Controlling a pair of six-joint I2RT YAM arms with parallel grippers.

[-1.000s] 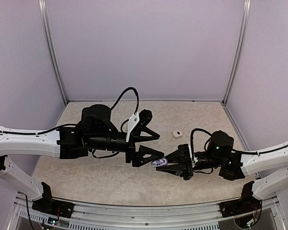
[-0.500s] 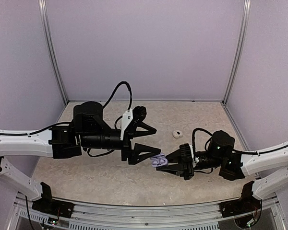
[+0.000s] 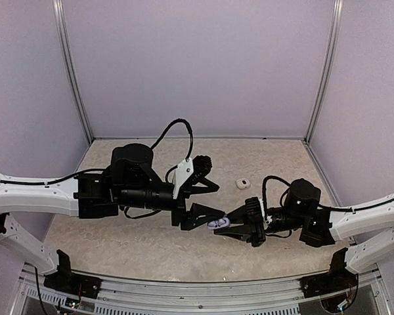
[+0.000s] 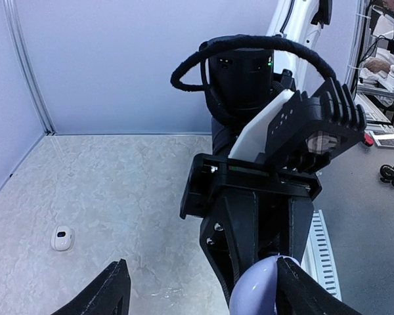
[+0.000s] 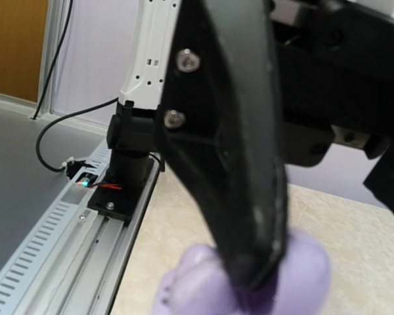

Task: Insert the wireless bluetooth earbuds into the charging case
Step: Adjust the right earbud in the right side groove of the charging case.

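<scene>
The rounded lilac plastic charging case point(image 3: 216, 224) is held in the air between the two arms, above the speckled beige table top point(image 3: 118, 244). The right gripper point(image 3: 224, 226) is closed firmly on it. The left gripper point(image 3: 218, 201) stands wide open and holds nothing; in its wrist view the lilac case point(image 4: 255, 292) sits low between the two fingers, close to one finger point(image 4: 295, 285), but I cannot tell if they touch. A small white rounded case point(image 3: 243, 184) lies apart on the table, behind both grippers. The tiny wireless bluetooth earbuds I cannot make out in any view, so I cannot say if some are already inside. I judge that the lilac case is light, hard and smooth, and its curved shell can slip or turn under a pinch. It is better to hold it on the two broad faces of the lower half, away from the lid. The earbuds should be very light and glossy, easy to flick away; the stem is probably the safest place to take them.
</scene>
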